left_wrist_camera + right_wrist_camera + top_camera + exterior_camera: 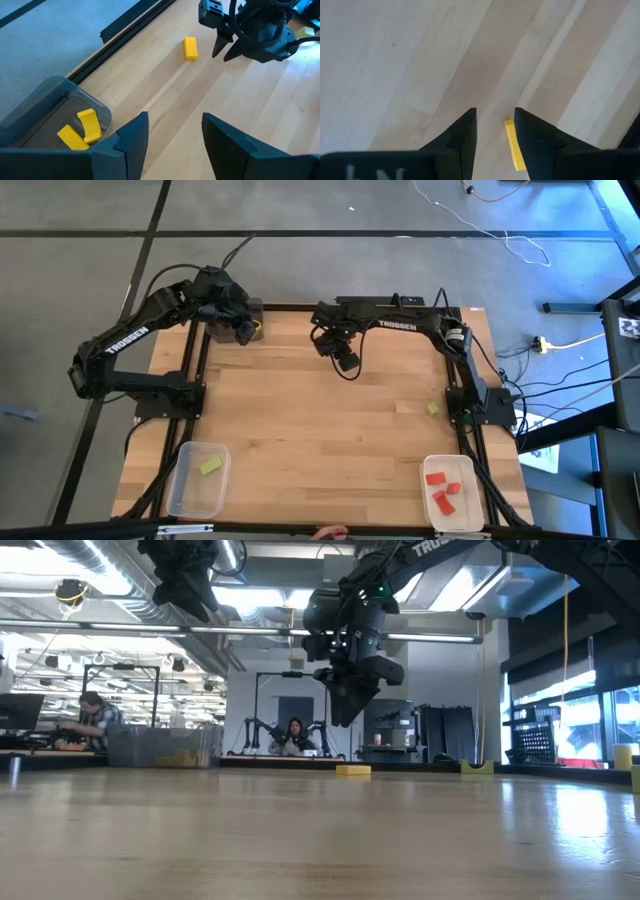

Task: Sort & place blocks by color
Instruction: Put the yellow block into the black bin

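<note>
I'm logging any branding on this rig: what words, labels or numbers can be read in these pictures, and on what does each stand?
"TROSSEN" in white on the left arm, seen from the high view.
"TROSSEN" on the right arm, small but legible in the high view.
"TRUS...", cut off by the picture's edge, on an arm link in the low view.
A black-and-white square marker beside the table shows a pattern, no readable text.
A few pale characters, cut off by the picture's edge, on the gripper in the right wrist view.
Nothing else is readable.

Grey floor (pixel 300 205) with cables (pixel 520 250); bright workshop, people at desks (pixel 60 745)
</note>
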